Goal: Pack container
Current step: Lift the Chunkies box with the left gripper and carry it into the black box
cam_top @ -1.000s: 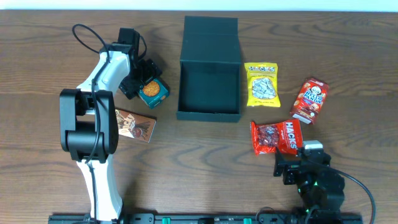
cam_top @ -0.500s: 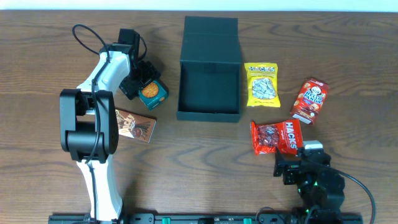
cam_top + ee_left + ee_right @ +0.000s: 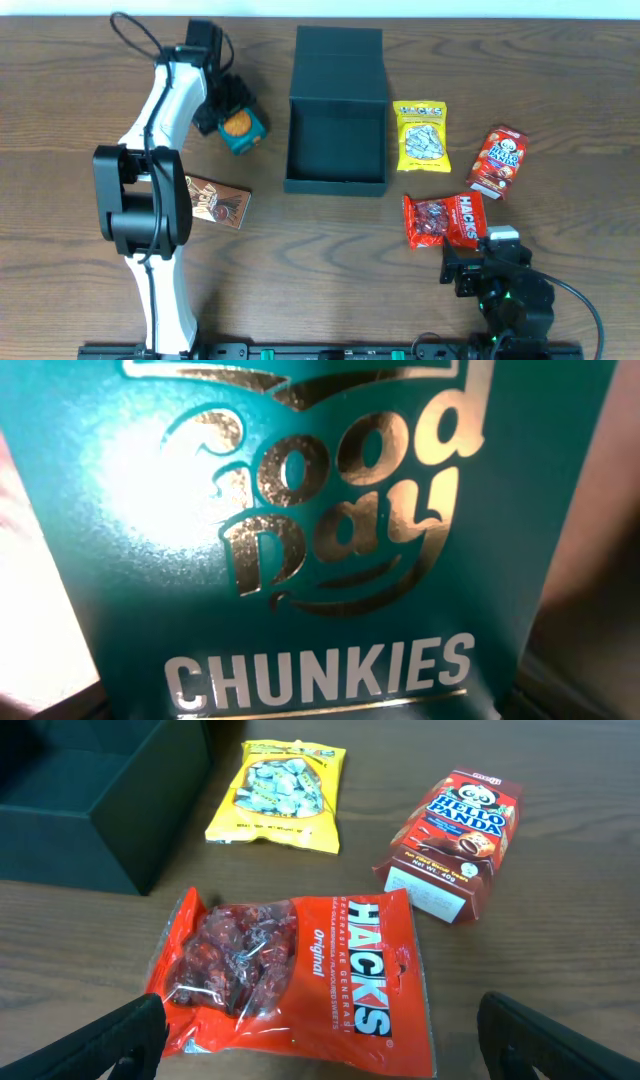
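Since a second ago the left pincer has carried the cookie box toward 12 o'clock and seemingly off the surface; nothing else has shifted. That pincer is clenched on the cookie box, whose teal face with gold lettering fills the left wrist view so fully that the fingers themselves cannot be made out there. At about 3 o'clock from it, a short way off, stands the container, near the middle of the surface, open, its lid flap laid back toward 12 o'clock and its inside bare as far as the overhead view shows. Below the left arm, at roughly 6 o'clock, lies a brown chocolate pack. The right pincer hangs released, fingers spread wide, over a red sweet bag, with a yellow sweet bag at 12 o'clock and a red biscuit box at 2 o'clock beyond it. By my reading the first item is in mid-transfer: next the left arm should swing toward 3 o'clock, clear the near wall, and let go only once the cookie box is over the opening.
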Robot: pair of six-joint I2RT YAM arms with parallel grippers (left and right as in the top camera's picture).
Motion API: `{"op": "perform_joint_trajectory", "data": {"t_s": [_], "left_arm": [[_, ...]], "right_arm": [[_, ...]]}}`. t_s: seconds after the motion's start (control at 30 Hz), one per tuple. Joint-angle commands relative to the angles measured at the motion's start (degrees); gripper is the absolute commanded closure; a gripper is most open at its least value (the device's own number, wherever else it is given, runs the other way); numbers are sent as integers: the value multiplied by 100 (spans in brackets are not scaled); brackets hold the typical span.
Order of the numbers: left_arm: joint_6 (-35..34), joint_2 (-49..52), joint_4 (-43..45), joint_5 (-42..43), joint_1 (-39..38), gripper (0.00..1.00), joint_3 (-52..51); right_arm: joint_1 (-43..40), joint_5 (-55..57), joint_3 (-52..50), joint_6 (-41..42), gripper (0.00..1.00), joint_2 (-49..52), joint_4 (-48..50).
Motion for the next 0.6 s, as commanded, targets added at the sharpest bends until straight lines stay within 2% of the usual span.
{"op": "perform_joint_trajectory", "data": {"t_s": [0.0, 0.23, 0.57], "left_arm": [[431, 0, -46, -94, -258, 19, 557], [769, 0, 125, -170, -999, 18, 1097], [1390, 0, 111, -195, -1967, 18, 1143]], "right_arm": [[-31, 66, -50, 50, 1, -31, -11], [-31, 66, -50, 50, 1, -31, -11], [-31, 63, -50, 50, 1, -31, -11]]}}
